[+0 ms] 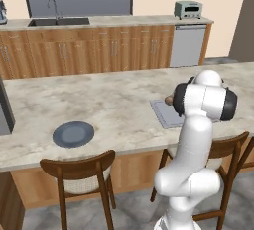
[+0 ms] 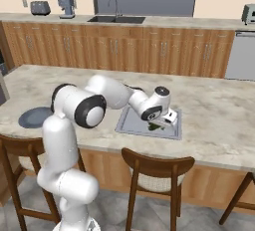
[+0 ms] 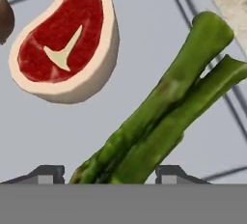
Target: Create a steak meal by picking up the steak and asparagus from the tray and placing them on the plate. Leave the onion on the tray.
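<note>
Asparagus [image 3: 164,117], a short bundle of dark green stalks, lies on the flat light grey rectangular tray [image 2: 130,123], running between the two dark fingertips [image 3: 46,174] of the jaws [image 3: 110,174]; whether they pinch it cannot be told. Red raw steak with a pale fat rim [image 3: 65,42] rests just beside it. Brown round onion [image 3: 5,18] sits at the tray's edge. Round blue-grey plate [image 1: 73,134] lies well apart on the marbled desk [image 1: 114,105].

Two rear base views sharing the tray [image 2: 130,121], close hand view straight onto it
</note>
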{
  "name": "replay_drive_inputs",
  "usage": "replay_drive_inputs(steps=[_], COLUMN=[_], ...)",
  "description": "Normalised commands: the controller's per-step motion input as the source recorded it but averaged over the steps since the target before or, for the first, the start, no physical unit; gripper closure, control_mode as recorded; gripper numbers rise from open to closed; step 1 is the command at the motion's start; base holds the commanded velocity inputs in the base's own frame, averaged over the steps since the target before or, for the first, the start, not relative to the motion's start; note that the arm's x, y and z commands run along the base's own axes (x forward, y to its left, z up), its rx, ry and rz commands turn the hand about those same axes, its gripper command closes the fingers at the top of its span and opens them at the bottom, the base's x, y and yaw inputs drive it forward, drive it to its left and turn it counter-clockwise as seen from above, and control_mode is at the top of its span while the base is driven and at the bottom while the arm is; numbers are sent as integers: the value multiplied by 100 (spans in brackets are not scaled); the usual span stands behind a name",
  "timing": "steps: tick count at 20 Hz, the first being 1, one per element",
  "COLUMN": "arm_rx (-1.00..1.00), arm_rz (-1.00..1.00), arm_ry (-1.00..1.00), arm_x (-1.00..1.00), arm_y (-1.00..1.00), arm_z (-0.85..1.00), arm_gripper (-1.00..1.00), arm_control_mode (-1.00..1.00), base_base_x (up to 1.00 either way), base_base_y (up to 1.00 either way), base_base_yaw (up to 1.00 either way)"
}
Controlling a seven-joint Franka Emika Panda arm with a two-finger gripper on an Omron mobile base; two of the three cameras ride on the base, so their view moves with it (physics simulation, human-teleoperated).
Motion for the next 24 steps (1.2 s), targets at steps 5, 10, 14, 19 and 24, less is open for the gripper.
replay_drive_inputs(steps=[5, 10, 14, 19, 24], arm_rx=[1, 0, 0, 0, -1], arm_rz=[-6, -1, 2, 12, 19], arm_ry=[-5, -13, -11, -3, 0], arm_x=[-35, -48, -56, -47, -24], arm_y=[-9, 6, 49, 96, 100], arm_z=[78, 91, 82, 32, 0], arm_gripper=[100, 100, 100, 100, 100], arm_control_mode=[-100, -100, -100, -100, -100], base_base_x=[0, 0, 0, 0, 0], base_base_y=[0, 0, 0, 0, 0], base_base_yaw=[0, 0, 0, 0, 0])
